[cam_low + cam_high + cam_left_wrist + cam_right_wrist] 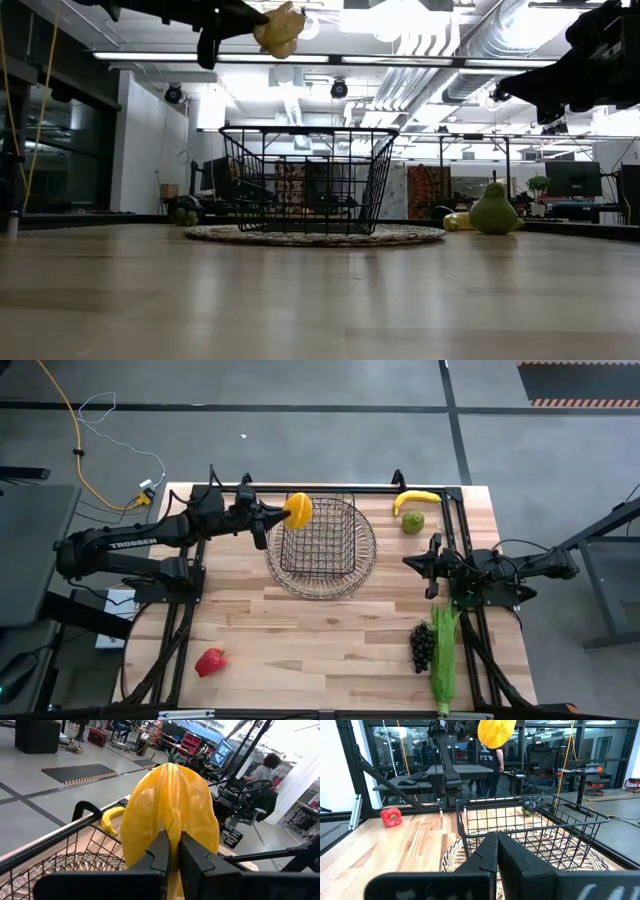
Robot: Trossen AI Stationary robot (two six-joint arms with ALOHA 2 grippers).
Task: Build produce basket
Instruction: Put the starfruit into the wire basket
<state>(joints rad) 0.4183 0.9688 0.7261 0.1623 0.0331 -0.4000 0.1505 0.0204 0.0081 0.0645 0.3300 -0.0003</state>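
red pepper [209, 661] sits alone at your bench's near-left corner, untouched. your left tool [277, 517] is clenched on the yellow-orange fruit [299, 510], held high over the basket [322, 546] at its left rim, not dropped yet. basket looks empty. right of it: banana [416, 499], green fruit [413, 522], grapes [423, 646], corn [445, 660] all left to load. right tool [430, 568] waits clenched, holding nothing, beside the basket.

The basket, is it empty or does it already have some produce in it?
Empty. The basket shows only bare mesh and its woven base; the yellow fruit hangs above its rim, clamped in the left gripper.
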